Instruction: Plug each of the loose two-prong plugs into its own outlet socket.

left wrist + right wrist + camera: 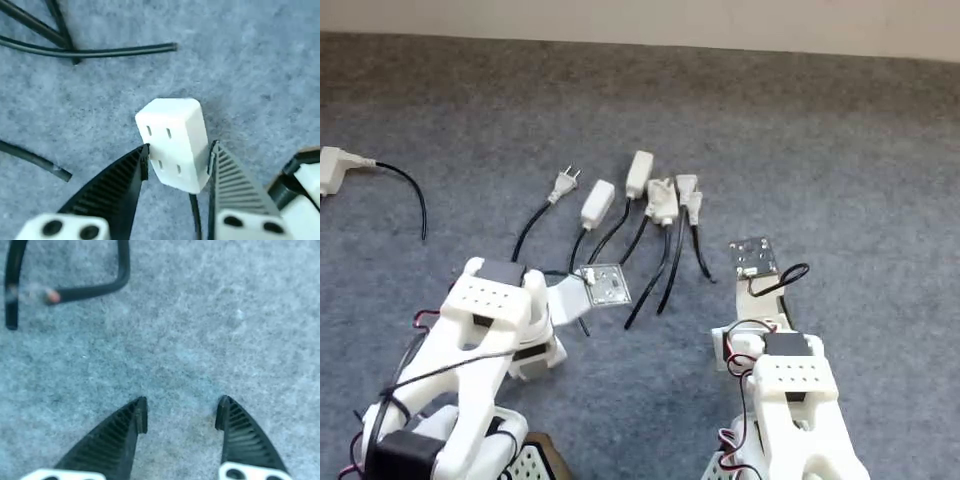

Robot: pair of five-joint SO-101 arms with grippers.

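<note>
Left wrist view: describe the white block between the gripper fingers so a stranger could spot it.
On the grey carpet, look between the black fingers of the left gripper. The white outlet block sits there, showing two pairs of slots, unlike the bare black cords nearby.

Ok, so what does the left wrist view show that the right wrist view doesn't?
Left wrist view alone: a white plastic outlet block with four slots, and the left gripper closed against its two sides. Right wrist view alone: the right gripper, open and empty, and a cut black cable end with a coppery tip. Both: grey carpet, black cables and black ribbed gripper fingers.
</note>
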